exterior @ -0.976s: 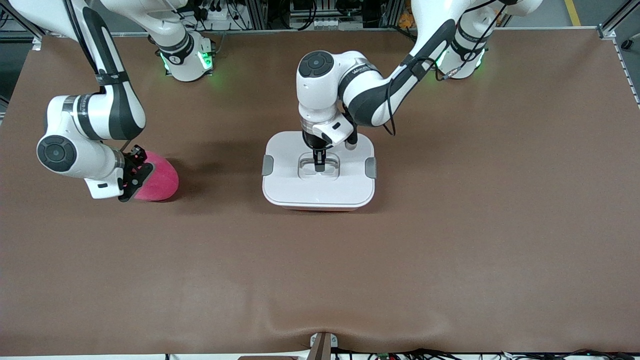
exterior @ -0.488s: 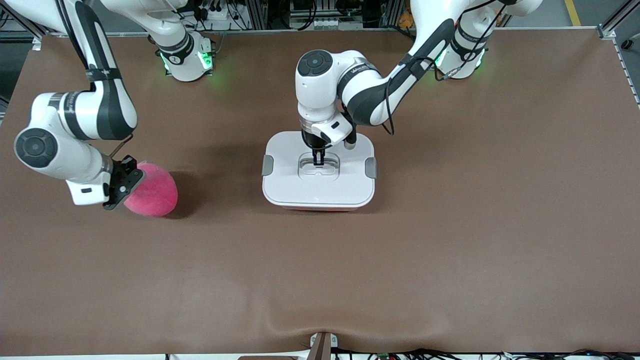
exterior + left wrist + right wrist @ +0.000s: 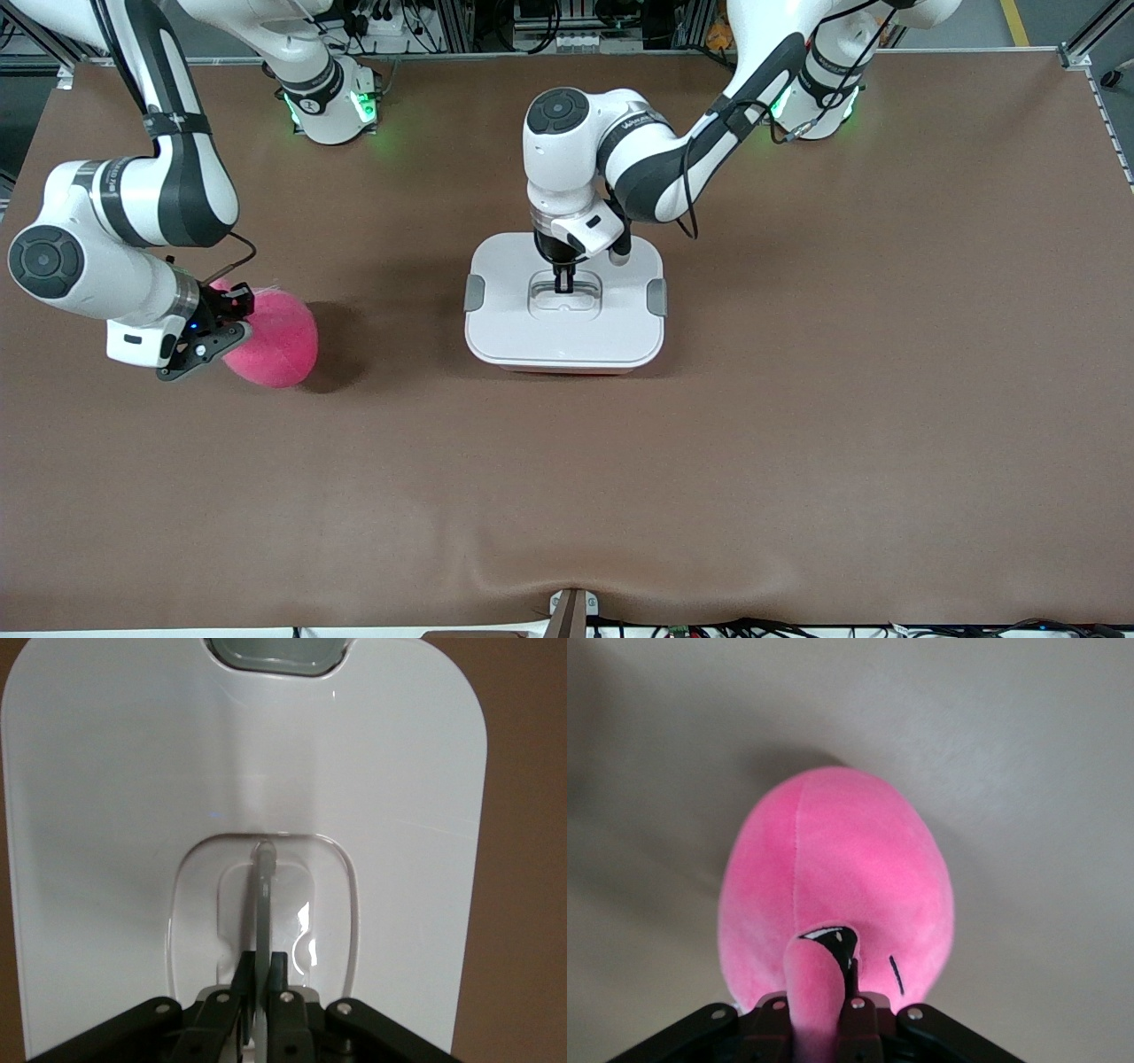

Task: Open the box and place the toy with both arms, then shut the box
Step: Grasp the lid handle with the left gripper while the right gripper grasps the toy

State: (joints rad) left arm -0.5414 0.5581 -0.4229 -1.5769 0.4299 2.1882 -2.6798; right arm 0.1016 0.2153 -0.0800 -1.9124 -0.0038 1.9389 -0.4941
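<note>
The box (image 3: 564, 306) is set mid-surface, lid (image 3: 133, 815) still on. Its handle (image 3: 264, 904) is pinched by the left gripper (image 3: 564, 285). The toy (image 3: 270, 337) (by the right arm's end) is held by an eye stalk (image 3: 818, 979) in the right gripper (image 3: 208, 332). The stalk could slip out when lifted. The grey clips (image 3: 474, 292) may hold the lid down.

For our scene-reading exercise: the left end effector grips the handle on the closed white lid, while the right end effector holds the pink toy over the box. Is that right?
Not quite. The front view shows the right end effector holding the pink toy at the right arm's end of the table, well apart from the box. The left end effector does grip the handle on the closed lid.
</note>
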